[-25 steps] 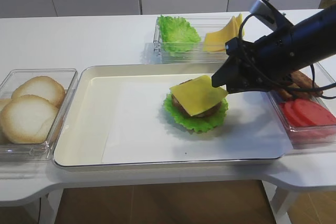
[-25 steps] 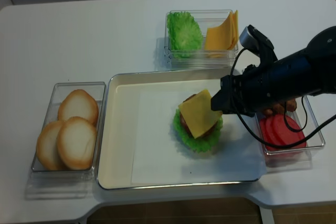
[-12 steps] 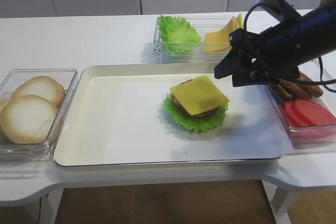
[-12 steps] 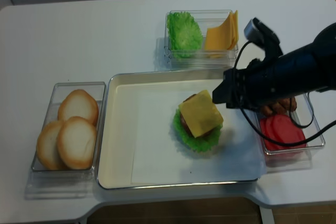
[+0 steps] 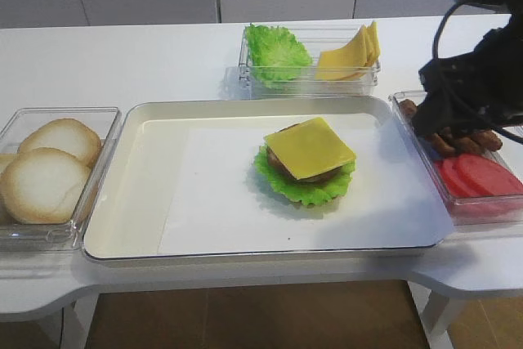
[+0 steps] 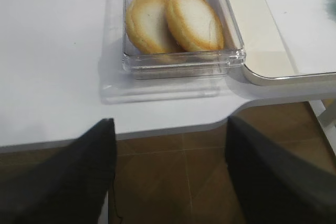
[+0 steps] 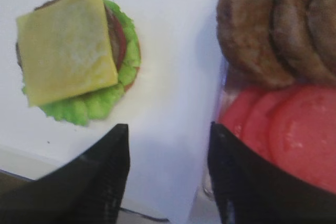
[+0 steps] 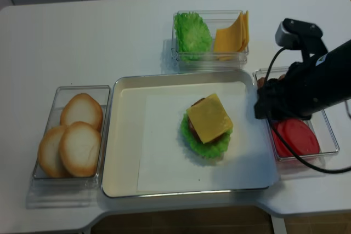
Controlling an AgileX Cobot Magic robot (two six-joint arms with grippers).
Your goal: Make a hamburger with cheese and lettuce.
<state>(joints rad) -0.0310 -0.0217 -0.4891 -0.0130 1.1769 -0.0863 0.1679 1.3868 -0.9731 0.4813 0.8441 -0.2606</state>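
Note:
The hamburger sits on white paper in the middle of the tray. A square yellow cheese slice lies flat on top, over a brown patty and a red slice, with the ruffled green lettuce at the bottom. The right wrist view shows the same cheese and lettuce at upper left. My right gripper is open and empty over the tray's right edge, apart from the stack. My left gripper is open and empty over the floor, off the table's front edge near the buns.
Pale buns fill a clear box left of the tray. A box at the back holds spare lettuce and a fan of cheese slices. A right-hand box holds brown patties and tomato slices.
My right gripper has drawn back to the right and upward from the cheese's corner to the tray's right edge. The cheese now lies free and flat on the stack.

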